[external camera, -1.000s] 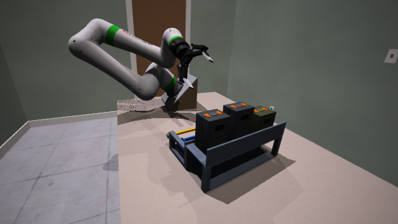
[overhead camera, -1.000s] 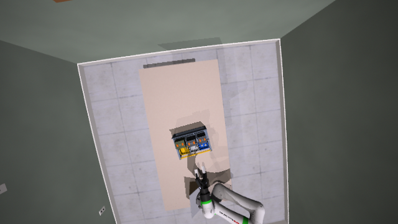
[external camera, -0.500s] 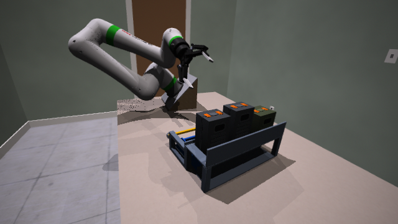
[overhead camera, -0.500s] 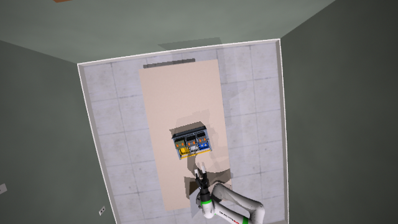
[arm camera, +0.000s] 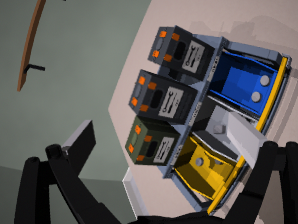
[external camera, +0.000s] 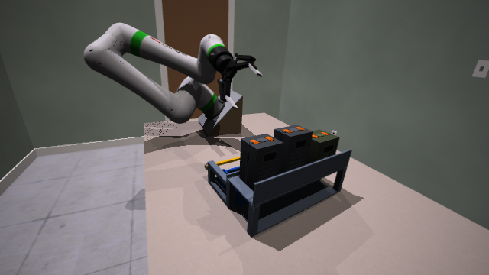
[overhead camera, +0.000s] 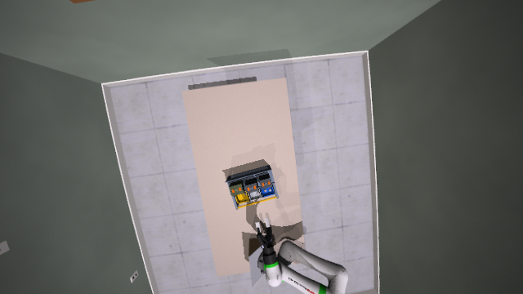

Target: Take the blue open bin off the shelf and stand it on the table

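- My table (external camera: 382,214) carries the shelf (external camera: 302,176) mid-top; three dark boxes (external camera: 263,153) sit along its back.
- I see the blue open bin (arm camera: 242,83) at one end of the shelf, its open front toward my arm.
- My gripper (external camera: 240,82) hangs high above the table, well apart from the bin, which lies ahead and below.
- Its fingers are spread fully, holding and touching nothing.

Arm (external camera: 126,72) folded high, pincer (external camera: 241,82) spread fully wide, gripping nothing
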### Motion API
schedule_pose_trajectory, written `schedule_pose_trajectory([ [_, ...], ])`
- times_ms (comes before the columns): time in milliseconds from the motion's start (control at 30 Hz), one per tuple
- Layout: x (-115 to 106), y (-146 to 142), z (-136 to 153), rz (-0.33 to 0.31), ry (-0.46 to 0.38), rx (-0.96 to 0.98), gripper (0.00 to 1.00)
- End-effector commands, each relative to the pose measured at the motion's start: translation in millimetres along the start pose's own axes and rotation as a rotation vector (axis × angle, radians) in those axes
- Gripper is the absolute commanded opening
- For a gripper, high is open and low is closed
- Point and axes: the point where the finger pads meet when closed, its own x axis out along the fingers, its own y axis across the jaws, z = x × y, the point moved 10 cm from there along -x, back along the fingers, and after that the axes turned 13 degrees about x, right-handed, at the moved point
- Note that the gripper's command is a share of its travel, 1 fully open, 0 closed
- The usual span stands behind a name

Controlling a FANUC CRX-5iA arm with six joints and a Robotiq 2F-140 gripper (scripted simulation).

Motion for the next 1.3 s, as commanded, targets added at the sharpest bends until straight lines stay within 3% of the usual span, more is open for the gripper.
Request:
schedule_pose_trajectory([
  [0,13.2,3.8,5.9,0.099,0.000,0.030,1.00],
  [100,35.0,10.1,14.4,0.248,-0.001,0.074,1.00],
  [500,35.0,10.1,14.4,0.248,-0.001,0.074,1.00],
  [667,79.1,26.1,28.8,0.494,-0.003,0.149,1.00],
  [1067,79.1,26.1,28.8,0.494,-0.003,0.149,1.00],
  [1233,127.8,43.4,40.8,0.743,-0.004,0.223,1.00],
  [1267,127.8,43.4,40.8,0.743,-0.004,0.223,1.00],
])
